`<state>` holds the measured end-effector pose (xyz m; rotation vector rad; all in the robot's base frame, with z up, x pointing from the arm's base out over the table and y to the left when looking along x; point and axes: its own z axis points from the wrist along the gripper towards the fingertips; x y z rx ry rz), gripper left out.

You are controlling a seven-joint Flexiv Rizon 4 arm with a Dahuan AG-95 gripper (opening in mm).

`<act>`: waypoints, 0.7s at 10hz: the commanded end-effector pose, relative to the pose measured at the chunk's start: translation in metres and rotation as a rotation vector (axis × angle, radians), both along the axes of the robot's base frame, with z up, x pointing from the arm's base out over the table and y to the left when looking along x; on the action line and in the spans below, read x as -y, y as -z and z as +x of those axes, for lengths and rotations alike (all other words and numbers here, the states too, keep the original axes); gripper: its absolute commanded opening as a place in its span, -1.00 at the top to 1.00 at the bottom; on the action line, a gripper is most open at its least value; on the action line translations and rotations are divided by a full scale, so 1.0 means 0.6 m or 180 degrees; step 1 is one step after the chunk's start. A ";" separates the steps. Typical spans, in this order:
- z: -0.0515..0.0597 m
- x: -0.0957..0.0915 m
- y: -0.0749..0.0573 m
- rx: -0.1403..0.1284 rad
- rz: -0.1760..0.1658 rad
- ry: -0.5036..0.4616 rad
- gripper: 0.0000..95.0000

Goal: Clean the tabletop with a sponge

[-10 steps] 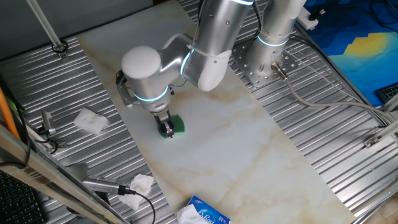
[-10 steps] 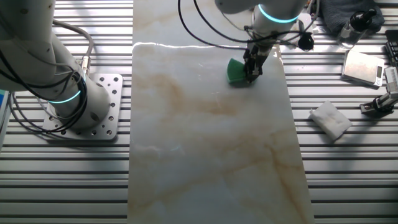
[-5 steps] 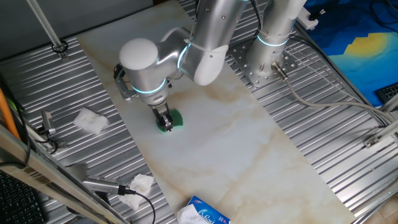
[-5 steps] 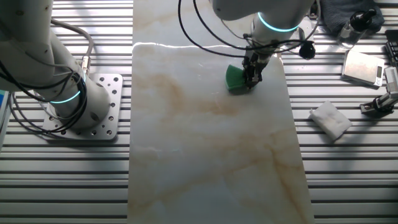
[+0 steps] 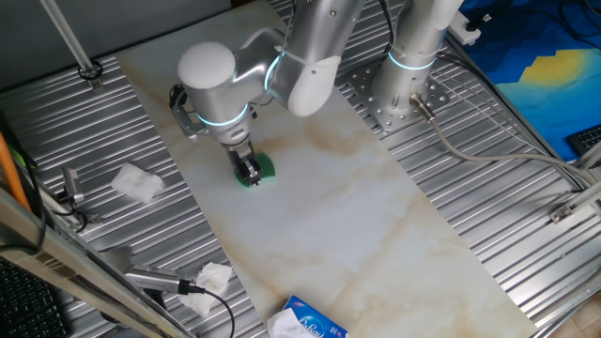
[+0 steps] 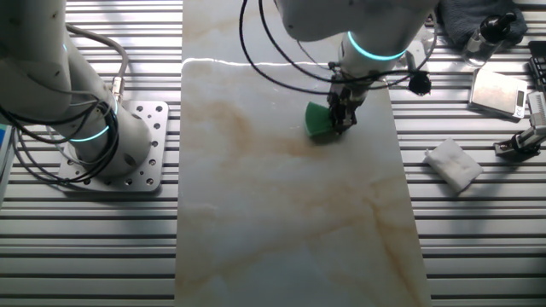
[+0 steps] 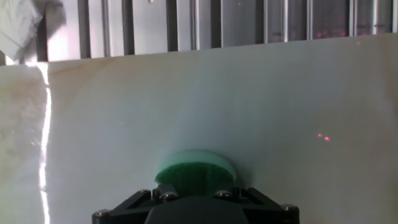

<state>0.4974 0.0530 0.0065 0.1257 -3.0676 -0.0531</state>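
So the claw [image 5: 249, 174] is clamped on the green sponge [image 5: 260, 169] and has it pushed down on the marble tabletop [image 5: 376, 235], over toward the 9 o'clock long edge in the wider fixed view. From the hand view the sponge [image 7: 196, 169] bulges out in front of the claw, so it looks squashed pretty hard.

What I'd worry about: that grip is only across the middle of a soft block. If the arm drags sideways with that much pressure, the sponge could fold under or peel out of the claw, and then you'd have bare metal scraping a glossy slab. Just my guess.

Other thing is the edge. The ribbed metal bench [image 5: 141, 122] starts just beside where it's wiping, so a stroke toward 9 o'clock could catch the sponge on the lip. There's a crumpled tissue [image 5: 137, 182] out there too, well apart for now, and a tissue pack [image 5: 305, 322] at 6 o'clock on the slab, which a long pass might shove.
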 end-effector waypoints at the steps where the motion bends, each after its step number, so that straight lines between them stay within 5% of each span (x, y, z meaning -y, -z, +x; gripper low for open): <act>1: -0.008 0.014 -0.005 -0.0009 0.0019 -0.0041 0.20; 7: -0.020 0.043 -0.001 0.0003 0.0089 -0.0127 0.20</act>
